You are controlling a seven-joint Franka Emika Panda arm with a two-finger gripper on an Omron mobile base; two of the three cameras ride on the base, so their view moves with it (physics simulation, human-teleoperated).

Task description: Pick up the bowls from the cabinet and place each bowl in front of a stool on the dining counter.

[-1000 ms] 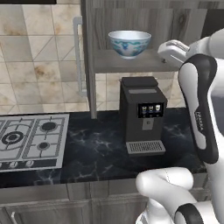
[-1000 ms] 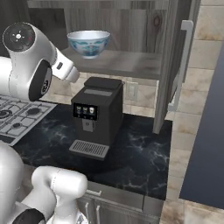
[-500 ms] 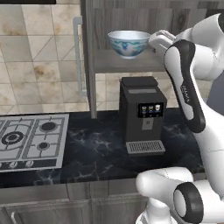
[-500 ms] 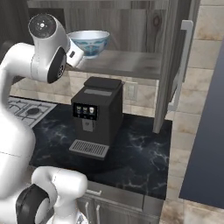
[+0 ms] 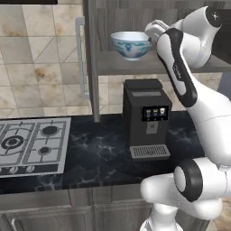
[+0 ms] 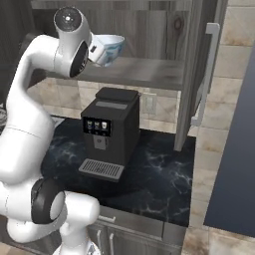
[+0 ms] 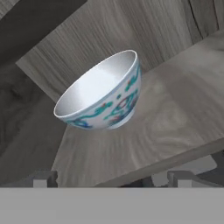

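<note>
The deep white bowl (image 5: 131, 44) with blue flowers sits upright on the cabinet shelf (image 5: 135, 66), above the coffee machine (image 5: 145, 118), and the hand (image 7: 111, 181), spread wide and empty, faces it from just beside, apparently lining up a grasp.

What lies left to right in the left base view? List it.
Silver gas hob → grey cabinet door handle → white bowl with blue floral pattern → black coffee machine → white robot arm.
</note>
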